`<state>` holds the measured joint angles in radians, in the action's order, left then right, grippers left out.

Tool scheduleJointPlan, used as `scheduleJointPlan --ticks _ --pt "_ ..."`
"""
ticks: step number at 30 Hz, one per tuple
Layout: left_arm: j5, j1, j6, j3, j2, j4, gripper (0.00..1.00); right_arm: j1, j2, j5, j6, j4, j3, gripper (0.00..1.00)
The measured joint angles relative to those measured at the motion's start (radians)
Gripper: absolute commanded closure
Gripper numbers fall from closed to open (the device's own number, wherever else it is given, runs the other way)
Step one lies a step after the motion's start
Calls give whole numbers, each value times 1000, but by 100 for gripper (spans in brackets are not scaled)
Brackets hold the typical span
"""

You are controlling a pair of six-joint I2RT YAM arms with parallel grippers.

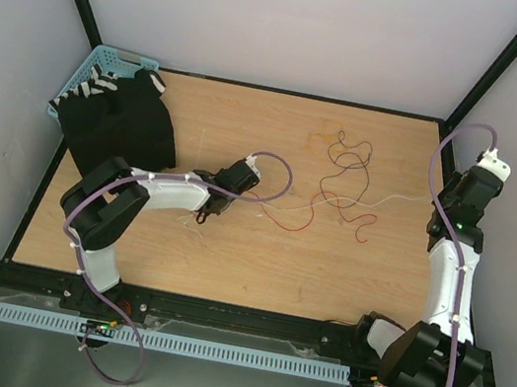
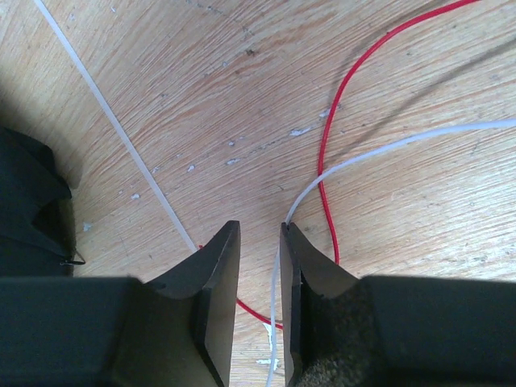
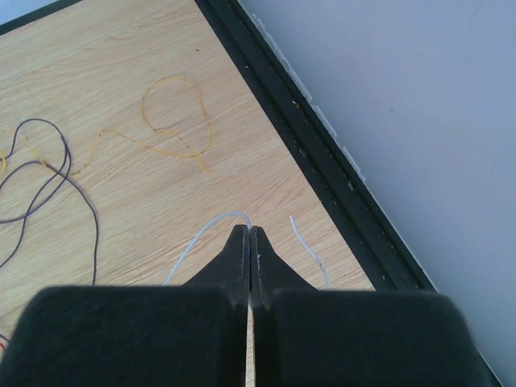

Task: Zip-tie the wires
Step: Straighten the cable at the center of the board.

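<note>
The wires (image 1: 345, 169) lie in a loose tangle of red, orange, dark and whitish strands at the table's middle right. My right gripper (image 1: 438, 211) (image 3: 250, 229) is shut on the white wire (image 1: 388, 198) (image 3: 201, 234), near the right edge. My left gripper (image 1: 207, 210) (image 2: 260, 227) points down at the table with its jaws a little apart. The white wire (image 2: 403, 141) runs between them, close to the right finger (image 2: 310, 274). A red wire (image 2: 334, 137) curves beside it. The zip tie (image 2: 113, 121), a straight white strip, lies on the wood left of the left finger (image 2: 214, 274).
A black cloth (image 1: 121, 119) covers a blue basket (image 1: 96, 65) at the back left. The black frame rail (image 3: 322, 153) runs along the table's right edge, with walls close behind. An orange loop (image 3: 173, 113) and a dark strand (image 3: 48, 173) lie ahead of the right gripper.
</note>
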<state>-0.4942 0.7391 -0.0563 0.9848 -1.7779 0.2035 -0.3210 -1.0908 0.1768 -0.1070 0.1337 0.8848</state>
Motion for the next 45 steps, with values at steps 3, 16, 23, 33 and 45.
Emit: scheduleJointPlan --ticks 3,16,23,33,45 --pt "15 -10 4 0 5 1 68 -3 -8 -5 0 0 6 100" --pt "27 -11 5 0 10 3 65 -5 -92 -155 -4 -1 -56 98" --pt "31 -11 5 0 10 3 64 -5 -171 -261 -17 -3 -82 95" --pt "60 -11 5 3 22 13 57 -5 -291 -310 -27 -24 -110 58" --pt "71 -11 -7 22 43 37 41 -6 -257 -399 -8 -5 -86 28"
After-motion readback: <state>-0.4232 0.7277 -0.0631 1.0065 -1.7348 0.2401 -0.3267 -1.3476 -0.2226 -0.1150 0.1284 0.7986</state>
